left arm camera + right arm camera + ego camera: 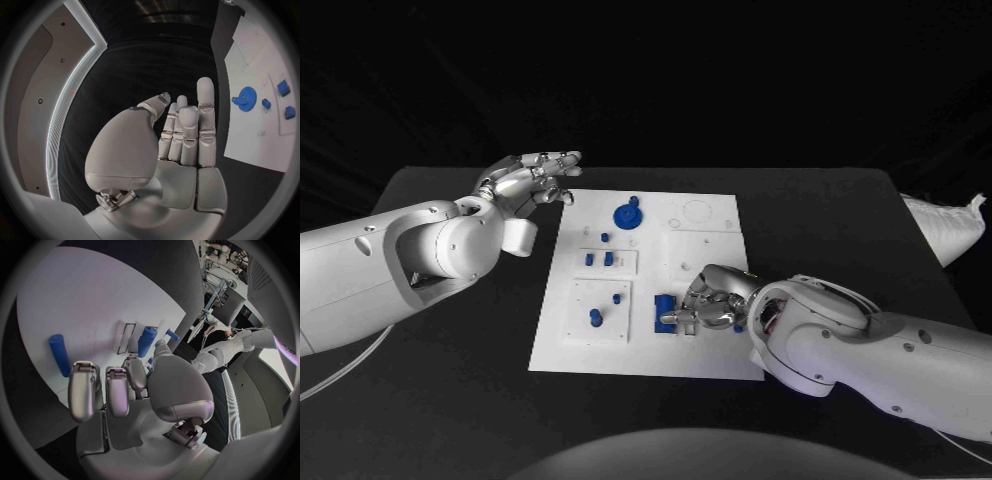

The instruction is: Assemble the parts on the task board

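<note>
Several blue parts point(629, 216) on task board point(711, 355), right hand point(710, 300) among them

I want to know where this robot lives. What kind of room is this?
Probably a robot lab or test room. A black table holds a white task board with small blue parts, dark cloth hangs behind, and both robot hands, left hand and right hand, work over it.

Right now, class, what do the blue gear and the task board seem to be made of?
Blue gear: probably plastic, matte; uniform saturated colour, no metallic glint. Task board: looks like matte white plastic or painted sheet; flat, even surface with cut recesses. Neither can be settled for certain.
</note>
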Controlling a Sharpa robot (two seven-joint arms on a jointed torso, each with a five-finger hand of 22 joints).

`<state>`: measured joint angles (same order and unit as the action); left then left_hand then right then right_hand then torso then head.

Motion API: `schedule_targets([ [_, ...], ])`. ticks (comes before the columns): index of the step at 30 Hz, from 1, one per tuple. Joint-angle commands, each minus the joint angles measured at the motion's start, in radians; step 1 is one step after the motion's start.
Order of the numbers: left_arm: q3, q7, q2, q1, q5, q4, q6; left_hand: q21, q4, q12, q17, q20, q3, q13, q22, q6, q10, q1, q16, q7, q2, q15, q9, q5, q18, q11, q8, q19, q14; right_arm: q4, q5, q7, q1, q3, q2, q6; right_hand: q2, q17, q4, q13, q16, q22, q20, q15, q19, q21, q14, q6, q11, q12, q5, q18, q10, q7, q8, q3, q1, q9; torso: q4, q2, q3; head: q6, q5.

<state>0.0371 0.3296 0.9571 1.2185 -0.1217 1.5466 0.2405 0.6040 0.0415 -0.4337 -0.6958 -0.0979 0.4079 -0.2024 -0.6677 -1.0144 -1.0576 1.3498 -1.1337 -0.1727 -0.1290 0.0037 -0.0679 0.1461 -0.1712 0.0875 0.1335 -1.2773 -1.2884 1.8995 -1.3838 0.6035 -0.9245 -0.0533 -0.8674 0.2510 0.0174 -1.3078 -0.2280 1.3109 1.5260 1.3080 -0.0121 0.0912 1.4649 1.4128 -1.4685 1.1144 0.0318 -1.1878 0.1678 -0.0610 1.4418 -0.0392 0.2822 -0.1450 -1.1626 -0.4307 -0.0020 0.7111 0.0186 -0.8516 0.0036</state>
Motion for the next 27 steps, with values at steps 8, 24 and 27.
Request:
schedule_targets([
  [8, -0.001, 0.003, 0.001, 0.000, 0.005, 0.004, -0.017, -0.004, -0.003, -0.005, 0.001, -0.003, 0.001, -0.001, 0.001, 0.001, 0.006, 0.006, 0.004, 0.004, 0.004, 0.000, -0.001, 0.001, -0.011, -0.001, 0.004, 0.000, 0.005, -0.009, -0.054, 0.005, 0.001, 0.001, 0.001, 0.007, 0.009, -0.195, 0.012, 0.013, 0.005, 0.023, 0.004, 0.007, 0.027, 0.007, -0.089, 0.012, 0.002, -0.005, -0.008, 0.009, 0.009, 0.000, 0.006, 0.002, -0.021, -0.003, -0.0012, 0.000, -0.0013, 0.000, 0.000],
  [24, 0.000, 0.000, 0.000, 0.000, 0.005, 0.002, -0.016, -0.004, -0.003, -0.006, 0.001, -0.004, 0.002, -0.001, 0.001, 0.002, 0.007, 0.006, 0.004, 0.004, 0.005, 0.000, -0.001, 0.001, -0.011, 0.000, 0.004, 0.000, 0.005, 0.058, 0.180, -0.204, -0.036, 0.000, -0.150, 0.138, 0.003, -0.134, 0.110, -0.092, -0.035, -0.078, -0.019, -0.023, -0.015, -0.065, -0.074, -0.107, -0.036, 0.178, 0.325, -0.012, -0.094, -0.052, -0.096, 0.048, -0.208, 0.039, -0.0057, -0.004, 0.0007, 0.012, -0.011],
  [27, 0.000, -0.001, -0.001, 0.000, 0.005, 0.001, -0.016, -0.004, -0.003, -0.006, 0.001, -0.004, 0.002, -0.001, 0.001, 0.002, 0.007, 0.006, 0.004, 0.004, 0.005, 0.000, -0.001, 0.001, -0.011, 0.000, 0.004, 0.000, 0.005, 0.075, 0.192, -0.225, -0.050, 0.000, -0.202, 0.134, -0.014, -0.134, 0.134, -0.112, -0.036, -0.081, -0.025, -0.026, -0.017, -0.069, -0.074, -0.099, -0.040, 0.205, 0.445, -0.012, -0.110, -0.056, -0.112, 0.115, -0.248, 0.056, -0.0063, -0.005, 0.0006, 0.014, -0.017],
])
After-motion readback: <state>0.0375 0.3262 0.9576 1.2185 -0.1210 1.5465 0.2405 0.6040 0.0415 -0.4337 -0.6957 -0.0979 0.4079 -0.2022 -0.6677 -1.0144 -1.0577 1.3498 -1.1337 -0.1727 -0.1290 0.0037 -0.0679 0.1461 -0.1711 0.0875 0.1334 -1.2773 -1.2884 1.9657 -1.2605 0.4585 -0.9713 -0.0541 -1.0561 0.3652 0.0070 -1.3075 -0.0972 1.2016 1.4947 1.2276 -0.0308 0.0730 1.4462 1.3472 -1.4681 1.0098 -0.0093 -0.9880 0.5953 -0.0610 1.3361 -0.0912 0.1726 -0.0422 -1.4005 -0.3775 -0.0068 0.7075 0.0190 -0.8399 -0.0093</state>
